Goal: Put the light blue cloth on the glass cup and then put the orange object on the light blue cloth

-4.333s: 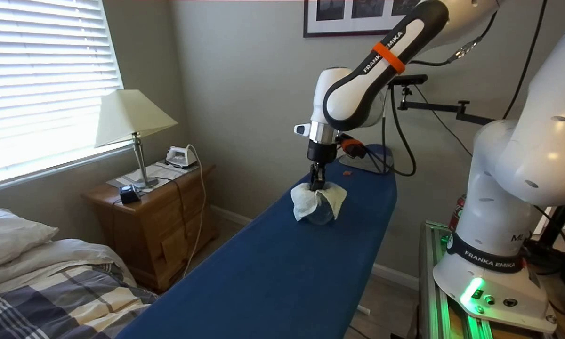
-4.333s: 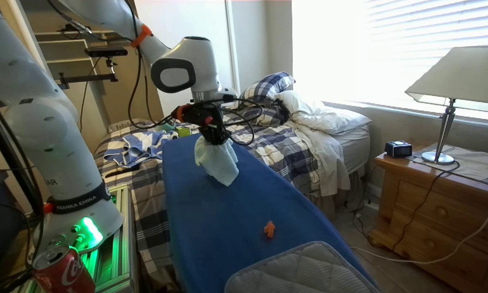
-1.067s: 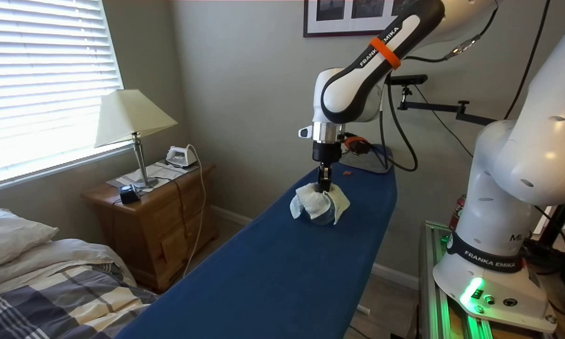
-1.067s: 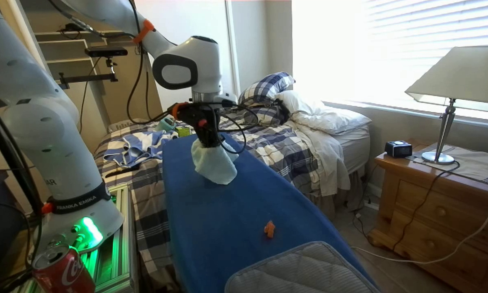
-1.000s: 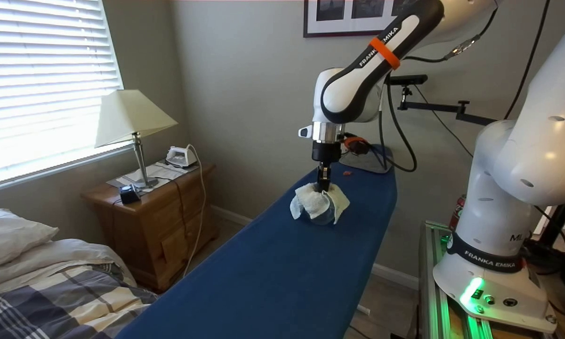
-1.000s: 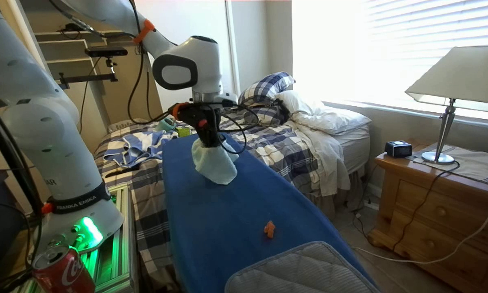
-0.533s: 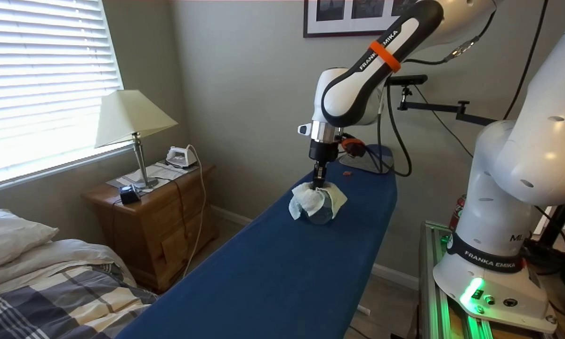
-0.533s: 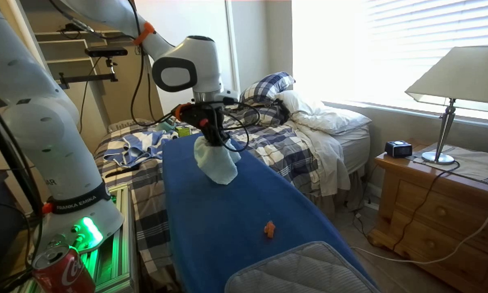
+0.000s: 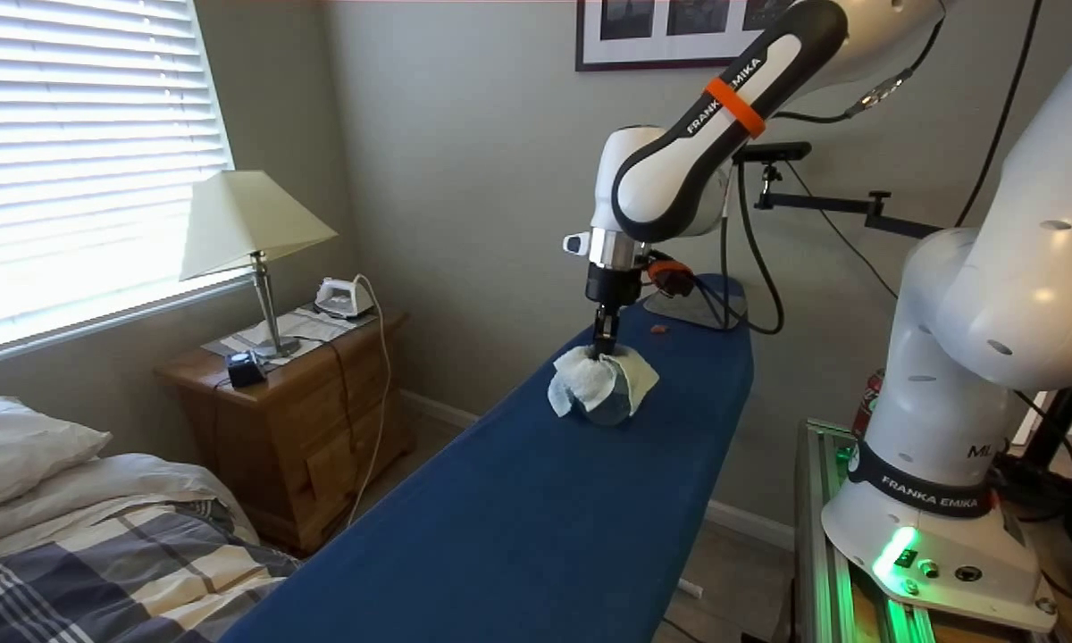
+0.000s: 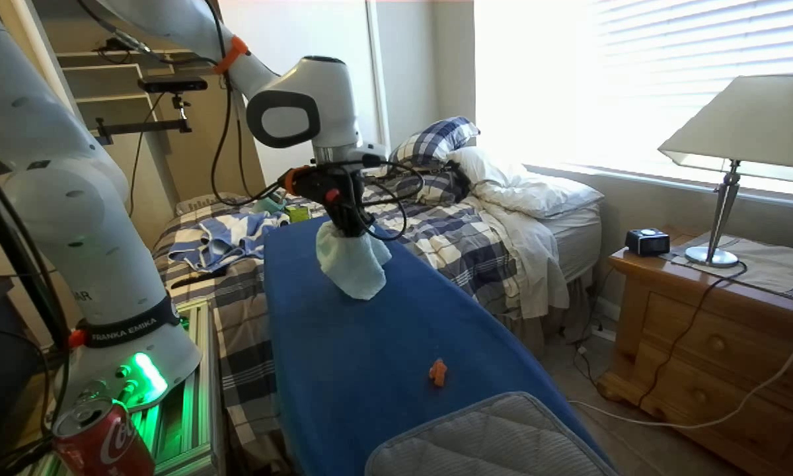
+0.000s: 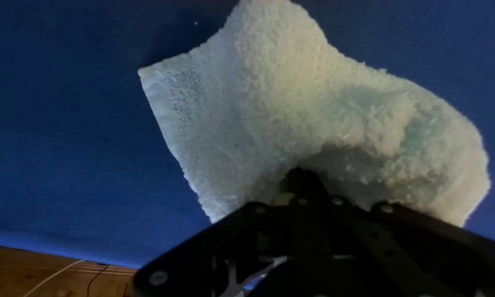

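The light blue cloth [image 10: 353, 268] is lying draped over the glass cup [image 9: 611, 411], its corners hanging outside, the glass presumably carrying its weight. The fingers [image 11: 306, 185] are standing clenched together, reaching into the cloth's middle; I cannot tell whether they are pinching a fold. The orange object [image 10: 438, 373] is resting on the ironing board [image 10: 343, 370], well apart from the cup.
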Controlling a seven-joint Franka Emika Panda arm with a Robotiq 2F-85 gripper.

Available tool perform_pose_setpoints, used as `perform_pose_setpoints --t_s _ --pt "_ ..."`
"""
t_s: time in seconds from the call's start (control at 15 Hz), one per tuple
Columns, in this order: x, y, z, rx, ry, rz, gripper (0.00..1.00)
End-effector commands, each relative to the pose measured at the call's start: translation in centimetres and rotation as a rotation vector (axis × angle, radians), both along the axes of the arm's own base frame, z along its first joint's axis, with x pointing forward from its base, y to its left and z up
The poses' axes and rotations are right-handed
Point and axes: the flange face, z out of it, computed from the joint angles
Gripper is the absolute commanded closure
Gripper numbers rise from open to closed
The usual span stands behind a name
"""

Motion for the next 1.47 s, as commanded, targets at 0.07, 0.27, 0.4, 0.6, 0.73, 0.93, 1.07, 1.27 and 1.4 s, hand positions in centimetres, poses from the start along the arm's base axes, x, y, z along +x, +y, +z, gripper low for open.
perform_pose_setpoints --t_s 0.07,0.27,0.4,0.6,0.73,0.93,1.07,1.27,1.4 --pt "-0.6 -0.2 2.5 0.014 -0.022 0.000 1.00" --pt "-0.8 -0.4 4.4 0.035 -0.032 0.004 0.99" --pt "-0.8 -0.5 5.5 0.049 -0.037 0.002 0.98" --pt "-0.9 -0.8 6.8 0.062 -0.045 -0.001 0.99" --pt "-1.0 -0.9 7.5 0.066 -0.056 -0.002 0.99" --pt "-1.2 -1.1 8.2 0.070 -0.051 -0.003 0.98" --pt "-1.2 -1.5 8.5 0.054 -0.061 -0.022 0.98" --pt "-1.0 -3.9 8.6 -0.006 -0.087 -0.100 0.99" --pt "-1.0 -7.3 8.9 -0.061 -0.098 -0.190 1.00"
